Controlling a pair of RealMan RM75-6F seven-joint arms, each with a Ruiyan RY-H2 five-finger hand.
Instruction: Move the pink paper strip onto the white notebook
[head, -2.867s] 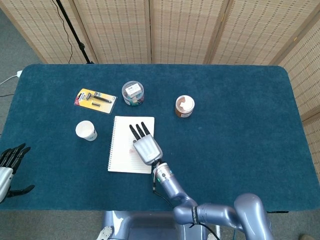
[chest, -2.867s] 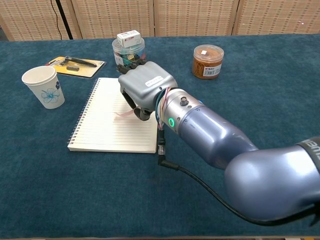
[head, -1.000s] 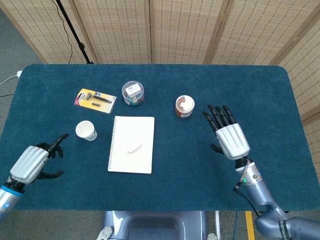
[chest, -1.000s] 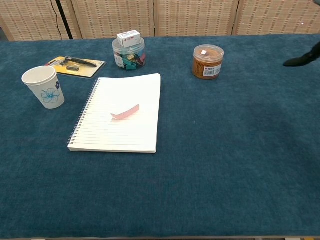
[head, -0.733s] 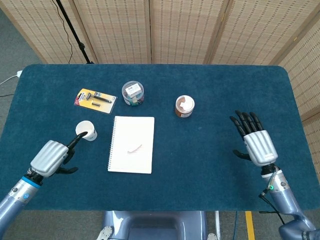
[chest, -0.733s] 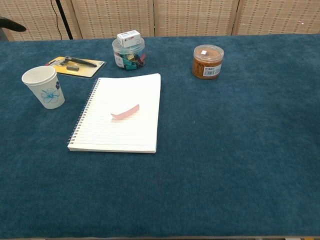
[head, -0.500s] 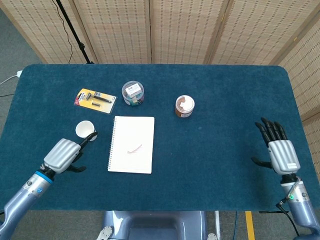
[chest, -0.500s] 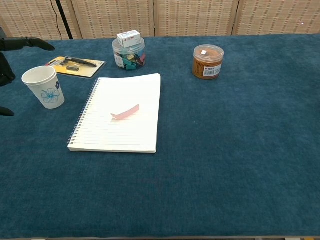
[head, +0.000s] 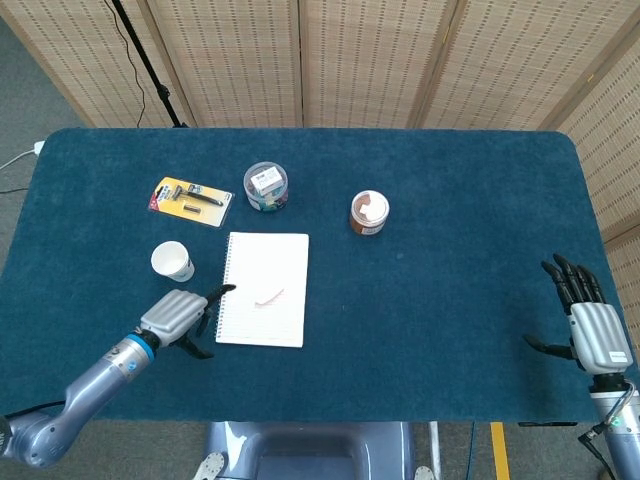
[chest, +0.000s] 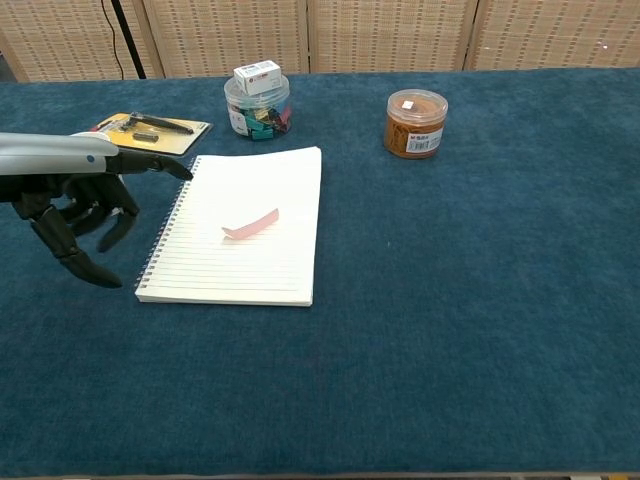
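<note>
chest view shows your left hand (chest: 75, 215) empty, one finger out, others loosely curled, beside the notebook (chest: 290, 180). right hand (head: 590, 325) spread, well apart. the strip (chest: 250, 224) lies on the page, probably feather-light, floppy; pinch its raised end.

Paper strip (head: 268, 297) on notebook (head: 262, 267), cup (head: 172, 262) left, perhaps two jars (head: 266, 186) behind.

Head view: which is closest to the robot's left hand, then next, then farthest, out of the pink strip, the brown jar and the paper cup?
From the left hand:
1. Paper cup, just beyond it.
2. Pink paper strip, on the white notebook beside it.
3. Brown jar, far across.
</note>
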